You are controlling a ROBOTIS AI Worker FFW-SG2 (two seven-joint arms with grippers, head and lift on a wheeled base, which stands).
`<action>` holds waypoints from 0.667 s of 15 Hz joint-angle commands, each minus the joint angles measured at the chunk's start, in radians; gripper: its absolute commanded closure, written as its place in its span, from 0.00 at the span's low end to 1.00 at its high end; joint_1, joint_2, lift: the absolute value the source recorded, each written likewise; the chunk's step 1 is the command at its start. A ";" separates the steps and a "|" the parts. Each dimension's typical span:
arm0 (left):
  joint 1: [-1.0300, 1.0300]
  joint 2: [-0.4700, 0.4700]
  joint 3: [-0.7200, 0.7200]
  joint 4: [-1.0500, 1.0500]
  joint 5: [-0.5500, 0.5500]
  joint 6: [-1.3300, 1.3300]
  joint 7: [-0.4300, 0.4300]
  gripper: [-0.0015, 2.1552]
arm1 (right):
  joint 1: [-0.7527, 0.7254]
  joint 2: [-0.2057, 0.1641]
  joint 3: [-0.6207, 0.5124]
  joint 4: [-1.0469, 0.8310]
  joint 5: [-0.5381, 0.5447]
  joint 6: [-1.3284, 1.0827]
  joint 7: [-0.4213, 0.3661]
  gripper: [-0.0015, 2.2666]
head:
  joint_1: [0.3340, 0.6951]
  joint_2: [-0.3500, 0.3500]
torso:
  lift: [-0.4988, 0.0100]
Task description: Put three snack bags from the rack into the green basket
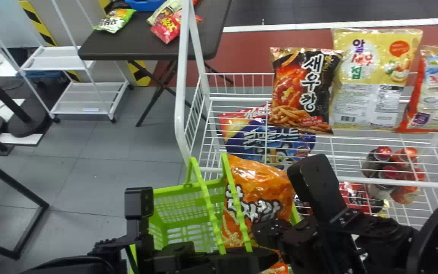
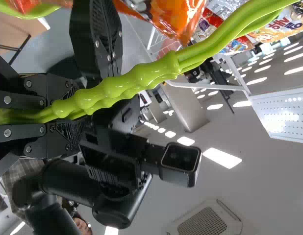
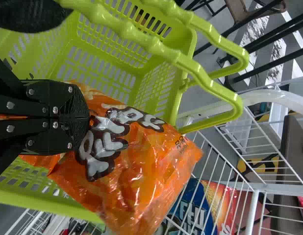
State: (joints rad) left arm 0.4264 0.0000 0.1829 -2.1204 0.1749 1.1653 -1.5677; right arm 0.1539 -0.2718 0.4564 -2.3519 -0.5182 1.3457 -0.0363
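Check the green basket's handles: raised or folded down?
Raised. The head view shows both handles arching above the basket, and the left wrist view shows them gripped together in the left tool.

Up at the head, the camera looks forward and down from farthest off, taking in the green basket (image 1: 173, 205), the rack (image 1: 180, 114) and the table (image 1: 146, 43) beyond. Over to the left wrist: right up at the green handles (image 2: 164, 68), on its side, facing past them to the ceiling (image 2: 274, 196). And the right wrist looks down into the green basket, close over the orange bag (image 3: 146, 171). All three share that orange bag and the green handles!
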 commanded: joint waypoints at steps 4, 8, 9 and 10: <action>0.000 -0.003 0.001 0.002 -0.003 0.003 -0.009 1.00 | 0.024 -0.014 -0.059 -0.026 -0.063 0.016 0.012 0.00 | 1.00 0.77 | 0.98; 0.000 -0.003 0.006 0.003 -0.003 0.003 -0.011 1.00 | 0.047 -0.015 -0.206 -0.055 -0.195 0.034 0.016 0.01 | 1.00 0.73 | 0.98; 0.000 -0.003 0.006 0.002 -0.003 0.003 -0.011 1.00 | 0.047 -0.015 -0.243 -0.060 -0.197 0.031 0.018 0.01 | 1.00 0.72 | 0.98; 0.000 -0.003 0.006 0.002 -0.003 0.003 -0.009 1.00 | 0.041 -0.015 -0.275 -0.060 -0.197 0.028 0.026 0.01 | 1.00 0.71 | 0.98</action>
State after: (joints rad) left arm 0.4264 0.0000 0.1886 -2.1172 0.1718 1.1682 -1.5677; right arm 0.1991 -0.2868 0.2260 -2.4085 -0.7122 1.3780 -0.0145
